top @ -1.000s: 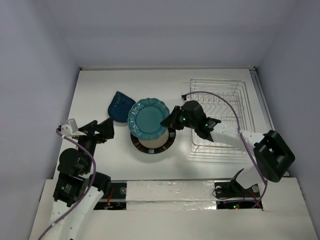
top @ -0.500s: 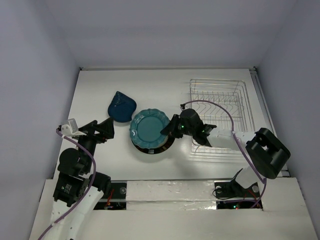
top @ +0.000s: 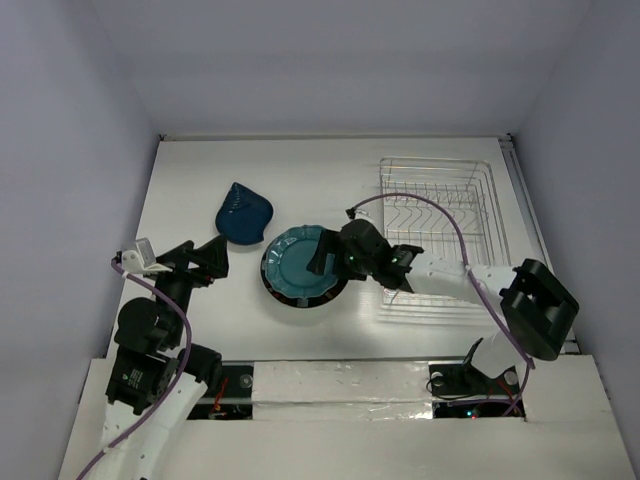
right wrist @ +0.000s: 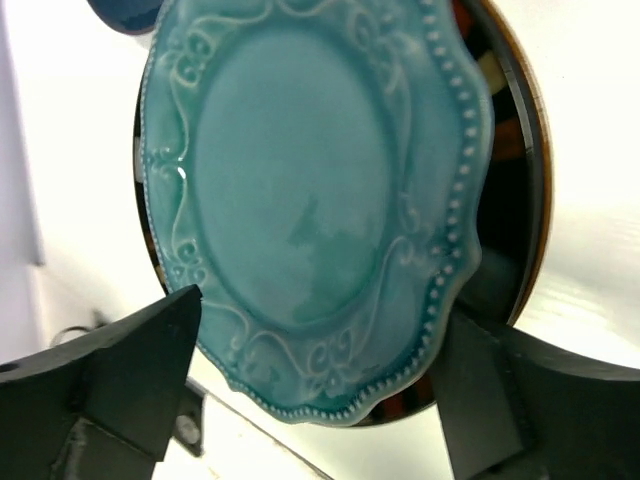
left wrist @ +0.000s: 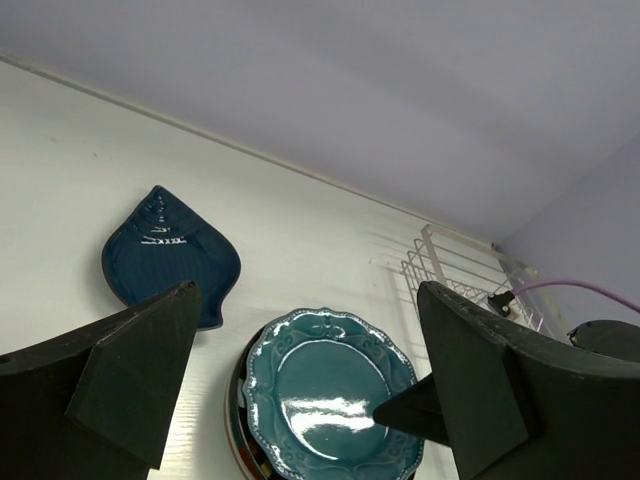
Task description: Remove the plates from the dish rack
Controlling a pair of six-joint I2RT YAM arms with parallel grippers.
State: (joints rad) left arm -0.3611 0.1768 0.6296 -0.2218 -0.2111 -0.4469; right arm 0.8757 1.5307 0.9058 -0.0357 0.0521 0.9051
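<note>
The right pincer [top: 325,257] hangs spread wide over the teal plate [top: 297,262], which lies on a darker plate [top: 300,303] on the tabletop [top: 330,170] left of the rack [top: 440,200] (a blue shell dish [top: 243,213] sits near), while the left pincer [top: 200,258] gapes wide, holding nothing.

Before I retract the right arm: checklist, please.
1. The teal scalloped plate sits on the dark round plate: ok.
2. The teal scalloped plate lies flat: cannot tell.
3. The right gripper is open: ok.
4. The chrome wire dish rack holds no plates: ok.
5. The left gripper is open, apart from the dark blue shell-shaped plate: ok.
</note>
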